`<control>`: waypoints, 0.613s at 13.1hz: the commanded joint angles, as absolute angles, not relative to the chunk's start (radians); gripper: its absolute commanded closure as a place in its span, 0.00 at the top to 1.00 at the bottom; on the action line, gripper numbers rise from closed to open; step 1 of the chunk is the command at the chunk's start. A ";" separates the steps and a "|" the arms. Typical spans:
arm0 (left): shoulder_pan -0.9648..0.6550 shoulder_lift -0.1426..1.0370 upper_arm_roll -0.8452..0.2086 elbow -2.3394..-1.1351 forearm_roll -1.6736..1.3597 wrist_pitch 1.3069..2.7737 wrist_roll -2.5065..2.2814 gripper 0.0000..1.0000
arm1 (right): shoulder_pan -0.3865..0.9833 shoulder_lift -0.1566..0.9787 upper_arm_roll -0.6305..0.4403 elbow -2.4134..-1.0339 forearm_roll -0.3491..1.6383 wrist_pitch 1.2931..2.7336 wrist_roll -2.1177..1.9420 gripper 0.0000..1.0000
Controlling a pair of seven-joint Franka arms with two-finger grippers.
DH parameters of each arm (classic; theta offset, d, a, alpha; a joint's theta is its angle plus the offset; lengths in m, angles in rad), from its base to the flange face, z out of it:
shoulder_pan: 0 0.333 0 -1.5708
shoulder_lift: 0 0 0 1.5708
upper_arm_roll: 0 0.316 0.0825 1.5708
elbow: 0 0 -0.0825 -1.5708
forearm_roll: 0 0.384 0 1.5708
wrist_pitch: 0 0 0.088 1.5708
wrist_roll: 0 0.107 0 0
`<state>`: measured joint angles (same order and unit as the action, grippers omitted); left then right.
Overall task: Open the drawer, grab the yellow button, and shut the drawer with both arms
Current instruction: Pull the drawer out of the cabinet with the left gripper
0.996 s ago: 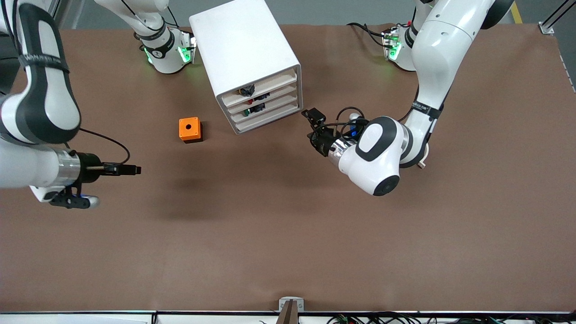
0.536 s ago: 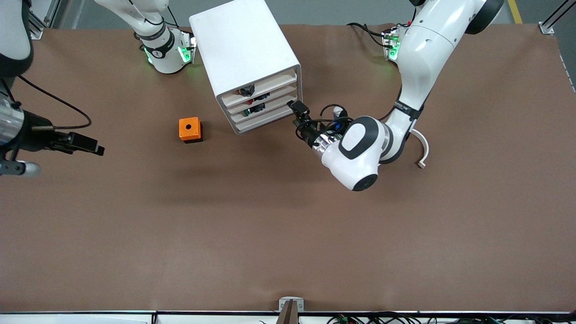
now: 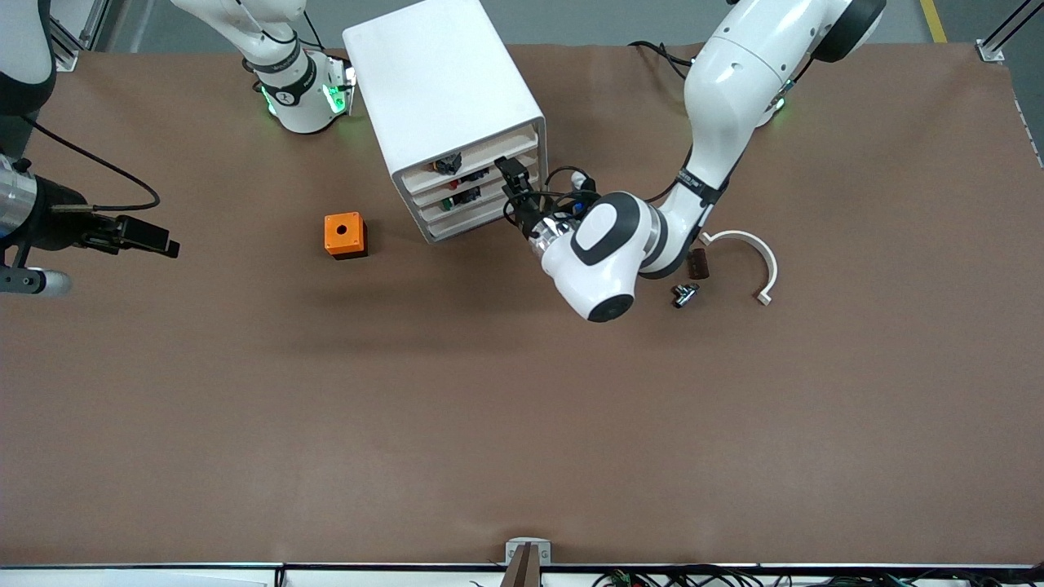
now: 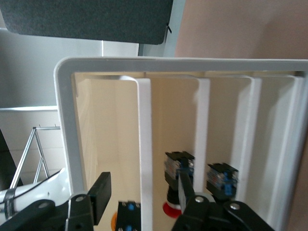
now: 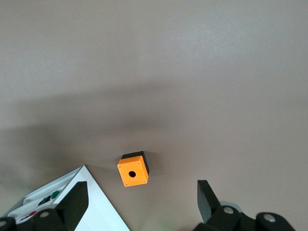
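Note:
The white cabinet [image 3: 432,81] stands between the arms' bases, its four drawers facing the front camera. The top drawer [image 3: 481,155] sits pushed in, level with the others. In the left wrist view its white edge [image 4: 144,125] runs between my open left gripper's fingers [image 4: 101,195]. My left gripper [image 3: 512,175] is right at the drawer fronts and holds nothing. The button [image 4: 126,219], black with blue and an orange cap edge, lies in the top drawer, a small dark thing in the front view [image 3: 446,165]. My right gripper [image 3: 155,239] is open and empty [image 5: 142,199], waiting over the table's right-arm end.
An orange cube with a black hole [image 3: 344,234] sits on the table beside the cabinet and also shows in the right wrist view [image 5: 133,169]. A white curved piece [image 3: 746,244], a small dark block [image 3: 696,263] and a small metal part [image 3: 683,293] lie by the left arm. Lower drawers hold red and green items.
My left arm has swung toward the cabinet, bringing its gripper to the drawer fronts and uncovering small parts on the table. My right arm has drawn back toward its end of the table.

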<state>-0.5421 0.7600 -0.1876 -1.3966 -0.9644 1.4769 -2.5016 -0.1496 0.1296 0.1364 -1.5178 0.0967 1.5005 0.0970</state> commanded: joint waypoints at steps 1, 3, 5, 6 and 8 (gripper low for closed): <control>-0.589 0.779 -0.183 -1.382 -0.985 1.463 -2.513 0.64 | -0.153 0.121 0.138 -1.523 0.080 1.489 0.107 1.00; -0.604 0.792 -0.183 -1.382 -0.988 1.463 -2.514 0.56 | -0.152 0.124 0.138 -1.506 0.072 1.483 0.107 1.00; -0.618 0.793 -0.181 -1.382 -0.988 1.463 -2.514 0.41 | -0.152 0.126 0.135 -1.503 0.063 1.480 0.106 1.00; -0.617 0.793 -0.181 -1.382 -0.986 1.465 -2.513 0.28 | -0.147 0.129 0.137 -1.499 0.016 1.480 0.107 1.00; -0.603 0.793 -0.173 -1.382 -0.985 1.465 -2.511 0.00 | -0.137 0.129 0.140 -1.497 -0.035 1.482 0.112 1.00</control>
<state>-0.6124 0.7886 -0.1842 -1.3963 -0.9654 1.4768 -2.5020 -0.1485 0.1296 0.1361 -1.5119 0.0058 1.4945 0.0970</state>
